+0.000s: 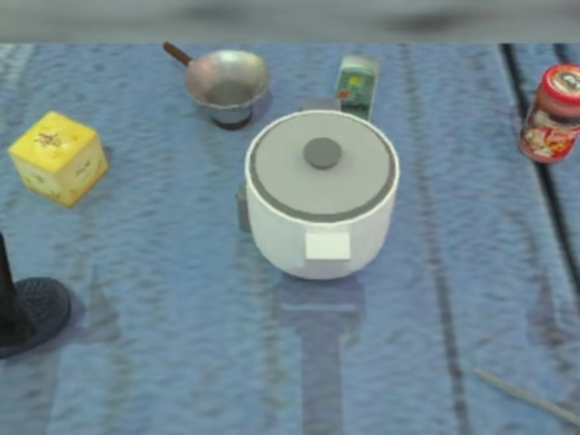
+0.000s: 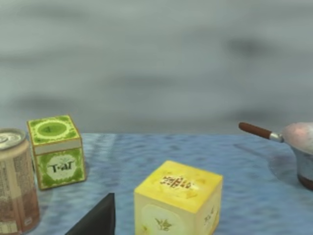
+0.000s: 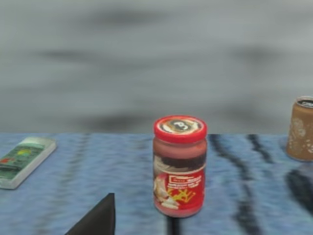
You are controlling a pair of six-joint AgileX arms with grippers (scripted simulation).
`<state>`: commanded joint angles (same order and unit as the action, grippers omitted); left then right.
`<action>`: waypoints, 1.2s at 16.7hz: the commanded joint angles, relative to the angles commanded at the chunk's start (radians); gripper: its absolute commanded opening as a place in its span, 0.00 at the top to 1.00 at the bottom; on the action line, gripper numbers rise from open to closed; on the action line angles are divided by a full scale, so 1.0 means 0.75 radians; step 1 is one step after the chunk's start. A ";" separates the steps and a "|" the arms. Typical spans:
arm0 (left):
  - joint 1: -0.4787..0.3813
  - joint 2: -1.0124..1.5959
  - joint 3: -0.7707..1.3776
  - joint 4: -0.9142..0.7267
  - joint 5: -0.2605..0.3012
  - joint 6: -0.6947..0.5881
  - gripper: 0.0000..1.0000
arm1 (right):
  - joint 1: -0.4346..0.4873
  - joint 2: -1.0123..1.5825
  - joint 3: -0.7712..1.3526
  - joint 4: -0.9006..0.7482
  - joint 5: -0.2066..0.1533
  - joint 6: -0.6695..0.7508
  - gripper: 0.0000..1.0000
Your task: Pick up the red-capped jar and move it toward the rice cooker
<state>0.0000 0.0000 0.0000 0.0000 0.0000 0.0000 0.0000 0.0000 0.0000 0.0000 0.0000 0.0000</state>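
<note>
The red-capped jar (image 1: 550,113) stands upright at the table's far right edge, well to the right of the rice cooker (image 1: 321,190), which sits in the middle. In the right wrist view the jar (image 3: 179,165) is straight ahead and some way off. One dark finger (image 3: 100,220) of my right gripper shows near it, with nothing held. My left arm (image 1: 23,308) is parked at the left edge. One dark finger (image 2: 98,220) of its gripper shows beside the yellow box (image 2: 178,200).
A yellow box (image 1: 57,157) sits at the left, a metal pan (image 1: 227,83) behind the cooker, and a green-and-white carton (image 1: 356,86) beside it. A green tea box (image 2: 56,152), a can (image 2: 14,183) and a brown cup (image 3: 301,128) stand further out.
</note>
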 joint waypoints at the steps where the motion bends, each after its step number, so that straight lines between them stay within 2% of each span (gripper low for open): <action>1: 0.000 0.000 0.000 0.000 0.000 0.000 0.00 | 0.000 0.000 0.000 0.000 0.000 0.000 0.00; 5: 0.000 0.000 0.000 0.000 0.000 0.000 0.00 | 0.008 0.064 0.068 -0.034 -0.011 -0.007 0.00; 9: 0.000 0.000 0.000 0.000 0.000 0.000 0.00 | 0.024 0.313 0.335 -0.172 -0.038 -0.039 0.00; 14: 0.000 0.000 0.000 0.000 0.000 0.000 0.00 | 0.030 0.833 0.891 -0.466 -0.066 -0.111 0.00; 20: 0.000 0.000 0.000 0.000 0.000 0.000 0.00 | 0.018 1.647 1.748 -0.930 -0.085 -0.232 0.00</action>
<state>0.0000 0.0000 0.0000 0.0000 0.0000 0.0000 0.0132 1.2354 1.3107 -0.6975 -0.0636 -0.1739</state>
